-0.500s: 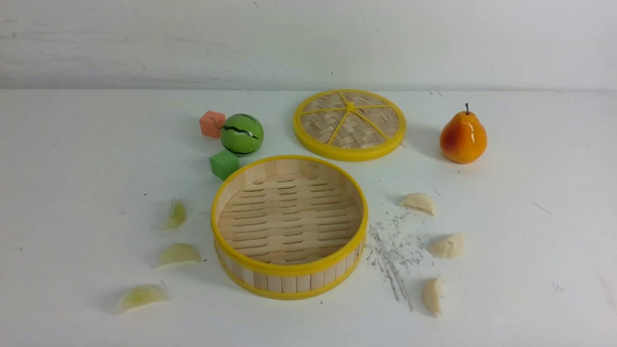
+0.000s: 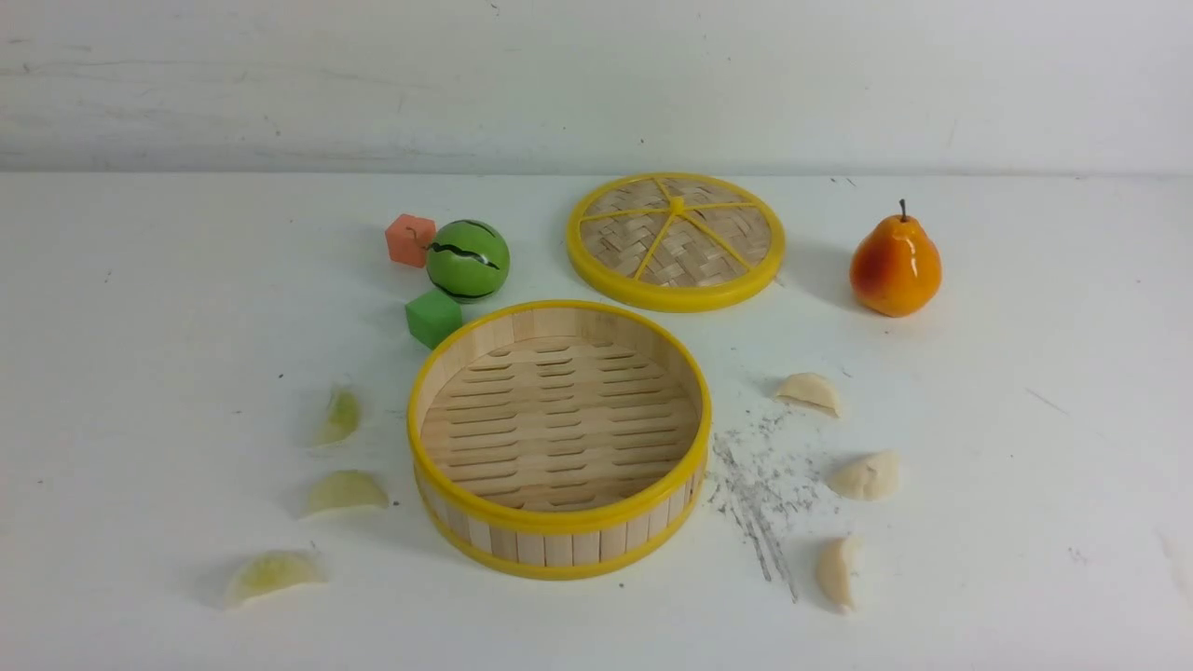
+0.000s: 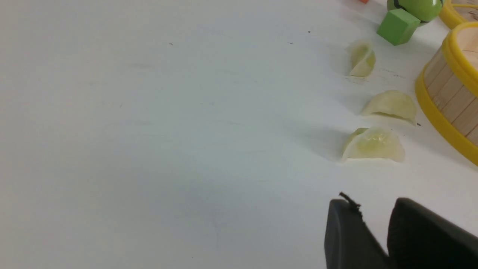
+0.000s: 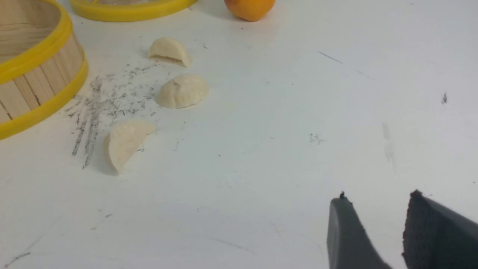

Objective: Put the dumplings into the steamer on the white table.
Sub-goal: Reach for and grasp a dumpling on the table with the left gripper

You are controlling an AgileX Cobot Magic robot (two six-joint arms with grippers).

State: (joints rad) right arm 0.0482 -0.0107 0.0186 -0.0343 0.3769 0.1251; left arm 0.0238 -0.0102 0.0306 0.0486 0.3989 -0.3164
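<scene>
**While the steamer (image 2: 559, 522) sits empty, six dumplings (image 2: 865, 475) wait**

As its slatted floor is bare, no part of the job is done. Three green dumplings (image 2: 347, 491) lie on the bench (image 2: 140, 326) to the steamer's left and three white ones (image 2: 809, 391) to its right, so all six are left to move. Neither arm shows in the front view. The left claw (image 3: 373, 203) hangs low near the closest green one, jaws slightly apart and holding nothing. The right claw (image 4: 377, 198) is also parted and empty, well apart from the white row.
</scene>
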